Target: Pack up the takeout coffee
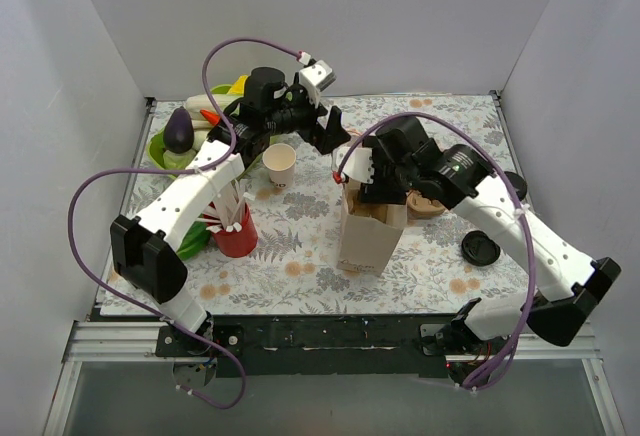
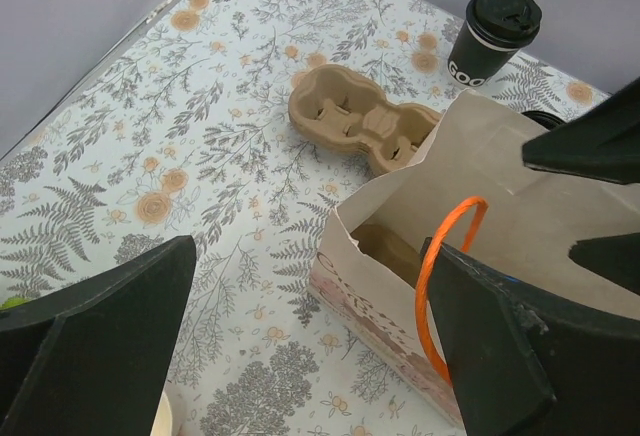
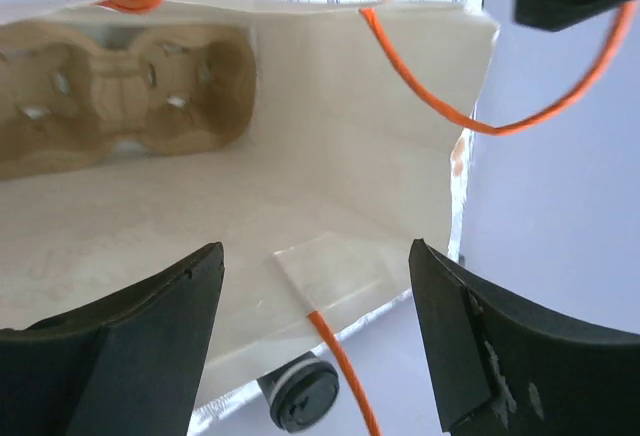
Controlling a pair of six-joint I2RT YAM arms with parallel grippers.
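Right gripper (image 3: pixel 315 248) hangs over the paper bag (image 3: pixel 330 156), jaws apart and empty, probably to hold its mouth spread. Left gripper (image 2: pixel 310 256), jaws likewise apart, hovers beside the bag; the takeout coffee (image 2: pixel 495 31) stands well beyond its jaws, past the cardboard carrier (image 2: pixel 360 121), unpacked.

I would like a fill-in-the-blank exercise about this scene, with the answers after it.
The takeout coffee has a ___ lid.
The paper bag has ___ handles.
The takeout coffee stands ___ the paper bag, not inside it.
The left gripper and the right gripper are both ___.
Missing words: black, orange, outside, open.
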